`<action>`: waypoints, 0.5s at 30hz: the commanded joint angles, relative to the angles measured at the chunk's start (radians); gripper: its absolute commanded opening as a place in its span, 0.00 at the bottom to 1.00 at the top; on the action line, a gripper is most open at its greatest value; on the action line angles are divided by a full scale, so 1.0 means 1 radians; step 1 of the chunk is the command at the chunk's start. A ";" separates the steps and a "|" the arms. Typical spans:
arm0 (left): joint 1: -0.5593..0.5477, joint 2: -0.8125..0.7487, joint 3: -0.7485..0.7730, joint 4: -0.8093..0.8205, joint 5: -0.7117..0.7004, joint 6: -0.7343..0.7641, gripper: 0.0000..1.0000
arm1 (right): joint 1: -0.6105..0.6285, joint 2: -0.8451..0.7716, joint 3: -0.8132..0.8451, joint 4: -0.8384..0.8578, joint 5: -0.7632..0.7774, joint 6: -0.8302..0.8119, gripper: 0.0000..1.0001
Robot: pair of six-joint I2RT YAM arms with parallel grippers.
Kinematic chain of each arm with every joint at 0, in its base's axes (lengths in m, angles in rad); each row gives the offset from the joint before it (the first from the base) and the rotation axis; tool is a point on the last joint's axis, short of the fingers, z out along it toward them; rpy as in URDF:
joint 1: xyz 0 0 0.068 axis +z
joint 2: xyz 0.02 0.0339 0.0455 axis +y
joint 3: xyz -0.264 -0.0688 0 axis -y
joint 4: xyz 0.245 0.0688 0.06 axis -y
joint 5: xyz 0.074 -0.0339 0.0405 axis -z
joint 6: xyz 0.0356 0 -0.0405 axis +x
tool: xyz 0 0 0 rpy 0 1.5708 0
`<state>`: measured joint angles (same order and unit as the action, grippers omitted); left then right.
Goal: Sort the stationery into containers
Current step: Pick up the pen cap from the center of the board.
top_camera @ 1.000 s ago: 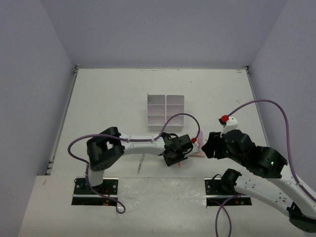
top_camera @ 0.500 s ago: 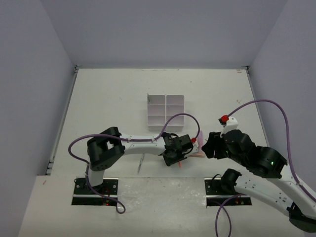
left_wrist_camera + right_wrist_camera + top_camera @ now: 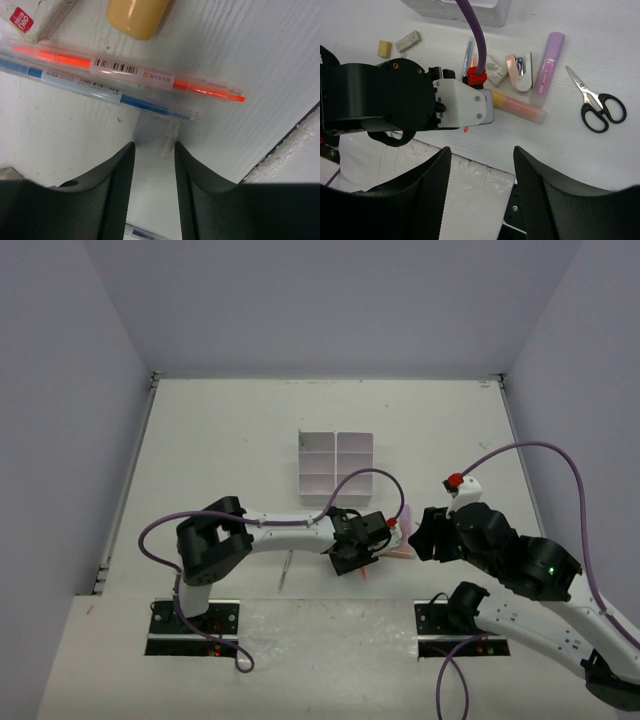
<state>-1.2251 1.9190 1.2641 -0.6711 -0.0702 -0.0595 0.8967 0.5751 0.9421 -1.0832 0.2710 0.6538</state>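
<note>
Overhead, stationery largely under left arm

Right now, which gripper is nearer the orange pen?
Left. The left gripper hovers just short of the orange pen, jaws open toward it; the right gripper hangs farther off, on the pen's right.

We see black-handled scissors lying apart from the pink marker; the orange marker lies toward the table's near edge.

Left gripper: arm extended rightward, pointing down, jaws parted, empty. Right gripper: raised, jaws parted, empty.
</note>
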 commanded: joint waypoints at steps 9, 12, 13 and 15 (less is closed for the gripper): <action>-0.009 0.067 0.012 -0.043 0.039 0.032 0.44 | 0.002 -0.003 -0.009 0.025 -0.004 -0.002 0.56; -0.015 0.058 0.020 -0.034 0.057 0.037 0.43 | 0.003 -0.003 -0.009 0.024 -0.004 -0.001 0.56; -0.016 0.055 0.021 -0.031 0.061 0.039 0.43 | 0.002 -0.004 -0.009 0.024 -0.003 0.000 0.56; -0.016 0.050 0.024 -0.026 0.066 0.042 0.43 | 0.002 -0.004 -0.009 0.025 -0.004 -0.002 0.56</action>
<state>-1.2255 1.9316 1.2846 -0.6903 -0.0607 -0.0413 0.8967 0.5747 0.9421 -1.0832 0.2710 0.6537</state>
